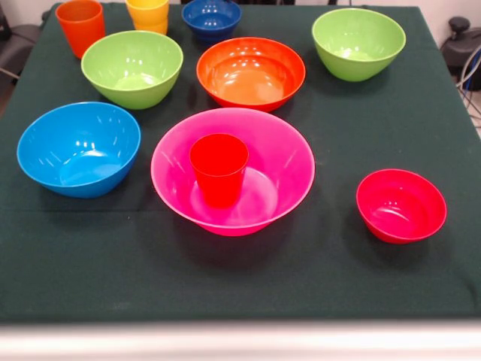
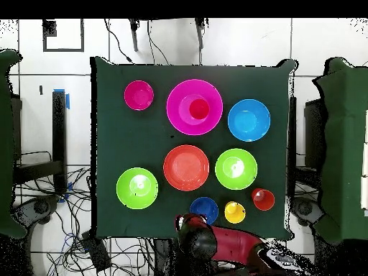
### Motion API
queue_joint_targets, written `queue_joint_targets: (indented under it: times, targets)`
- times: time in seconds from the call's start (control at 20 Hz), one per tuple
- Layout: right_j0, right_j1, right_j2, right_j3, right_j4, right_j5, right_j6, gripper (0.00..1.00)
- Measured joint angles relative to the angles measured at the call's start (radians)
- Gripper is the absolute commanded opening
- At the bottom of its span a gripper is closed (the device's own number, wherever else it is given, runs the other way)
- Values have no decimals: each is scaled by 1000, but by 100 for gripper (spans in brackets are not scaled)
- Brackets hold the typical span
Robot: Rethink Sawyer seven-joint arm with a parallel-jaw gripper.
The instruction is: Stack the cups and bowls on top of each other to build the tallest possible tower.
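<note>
1 red cup point(image 1: 219, 170) upright inside pink bowl point(image 1: 233, 171); arm point(image 2: 215, 243) near small dark blue bowl, gripper state unclear

Seen from the front, near the middle of the dark green cloth-covered table point(image 1: 240, 278): large pink round plastic bowl point(image 1: 289, 162), with red tapered plastic cup point(image 1: 219, 169) upright inside. Left of it, light blue plastic bowl point(image 1: 79, 149); right, apart, small red plastic bowl point(image 1: 400, 205). Behind, in a row from left to right: lime green plastic bowl point(image 1: 132, 68), orange plastic bowl point(image 1: 251, 73), second lime green plastic bowl point(image 1: 358, 43). Along the far edge, from left to right: orange plastic cup point(image 1: 80, 26), yellow plastic cup point(image 1: 148, 15), small dark blue plastic bowl point(image 1: 211, 18).
</note>
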Motion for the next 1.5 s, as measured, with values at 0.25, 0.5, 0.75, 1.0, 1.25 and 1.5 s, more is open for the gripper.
queue_joint_targets:
  times: [0.25, 0.5, 0.75, 1.0, 1.25, 1.5]
  targets:
    - [-15, 58, -10, -1, -25, -32, 0, 100]
    - [-31, 111, -18, -1, -48, -48, 0, 100]
    - [-36, 142, -27, -1, -63, -50, 0, 100]
    - [-34, 152, -31, -1, -63, -50, 0, 100]
    - [-27, 146, -33, -1, -63, -50, 0, 0]
    - [-25, 141, -33, -1, -63, -50, 0, 0]
